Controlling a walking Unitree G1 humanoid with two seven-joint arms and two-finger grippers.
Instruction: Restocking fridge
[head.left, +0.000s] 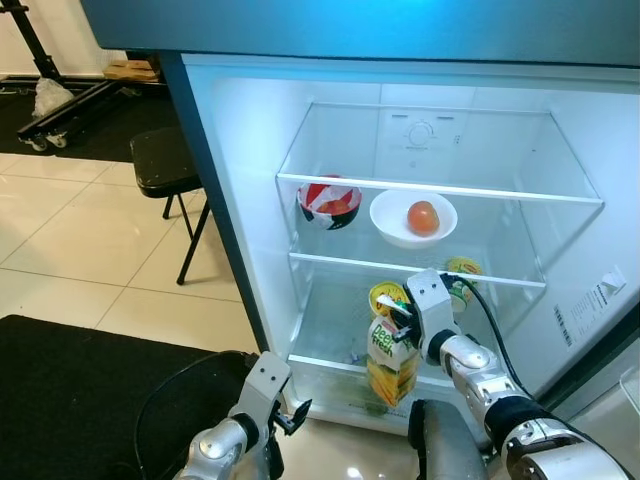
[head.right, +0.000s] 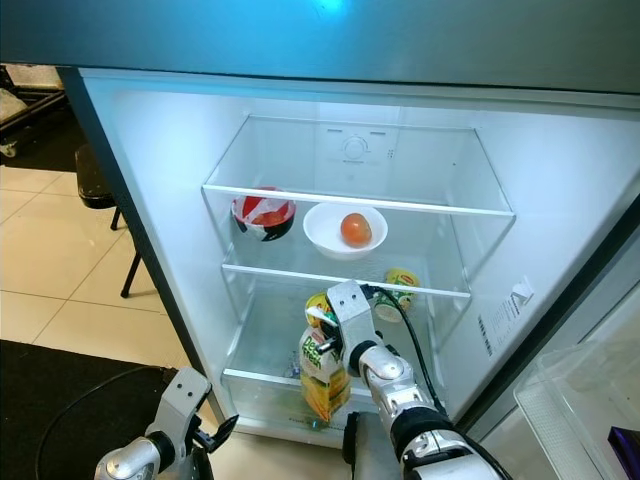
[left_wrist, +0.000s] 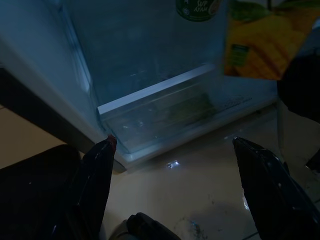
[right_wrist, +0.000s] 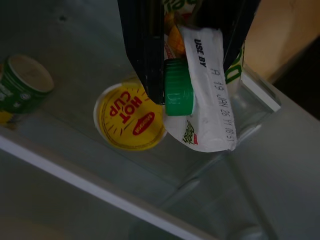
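The right gripper (head.left: 400, 322) is clamping the juice carton (head.left: 391, 360) by its folded top, fingers closed either side of the green cap (right_wrist: 178, 93), and the carton is hanging upright just at the front lip of the lower shelf (head.left: 330, 330). The open space is lying straight ahead and inward from the gripper, so the carton's long axis is staying vertical for the push in. Right behind it, the yellow cup (right_wrist: 131, 118) is sitting on that shelf, nearly touching the carton, and a green cup (head.left: 462, 277) is standing further right; those two are crowding the landing spot. One shelf up, a white bowl (head.left: 395, 222) is holding a tomato (head.left: 423, 216) beside a red bowl (head.left: 329, 204). The left gripper (head.left: 288, 418) is hanging low by the fridge base, fingers spread wide, holding nothing.
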